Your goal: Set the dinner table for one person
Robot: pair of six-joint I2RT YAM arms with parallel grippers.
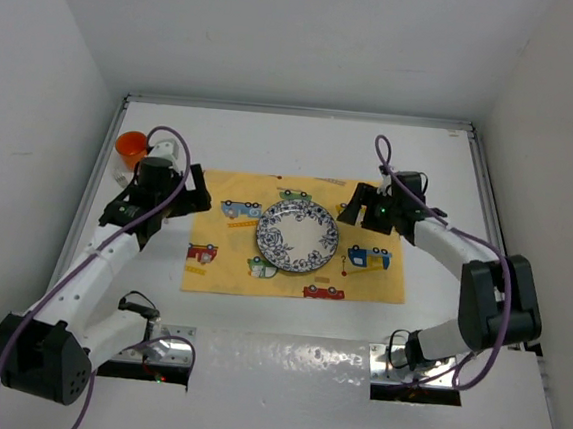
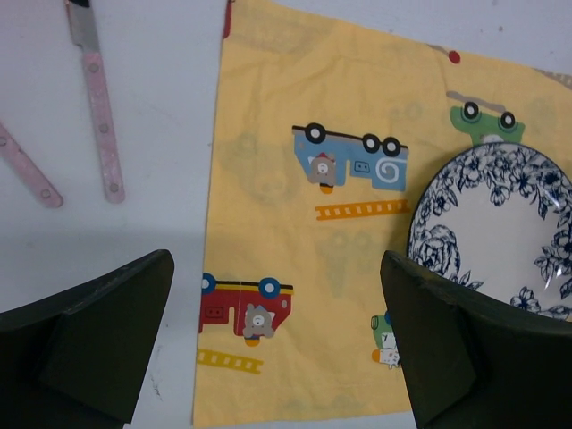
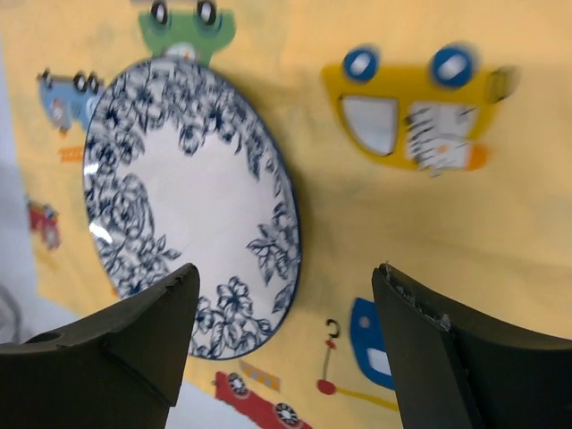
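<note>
The dinner table point(image 1: 303, 146) spreads white beneath both arms, with a yellow car-print placemat point(image 1: 280, 284) lying flat near its middle and a blue-and-white floral plate point(image 1: 298, 236) resting on the centre of that mat. The left gripper point(image 2: 275, 268) hangs over the mat's left edge, where the yellow cloth meets the bare tabletop; its jaws stand wide apart with nothing between them, and its wrist view shows no contact with the cloth or the plate. In that same view the plate's rim sits just beside the right-hand finger point(image 2: 447, 349), and two pink-handled pieces of cutlery point(image 2: 100, 125) lie on the white surface off the mat, apart from the fingers. The right gripper point(image 3: 286, 273) hovers over the plate's right side, its jaws likewise spread and empty, with the plate's rim and the yellow car print showing in the gap between them. An orange cup point(image 1: 131, 146) stands on the table at the far left, behind the left arm and well away from the mat
</note>
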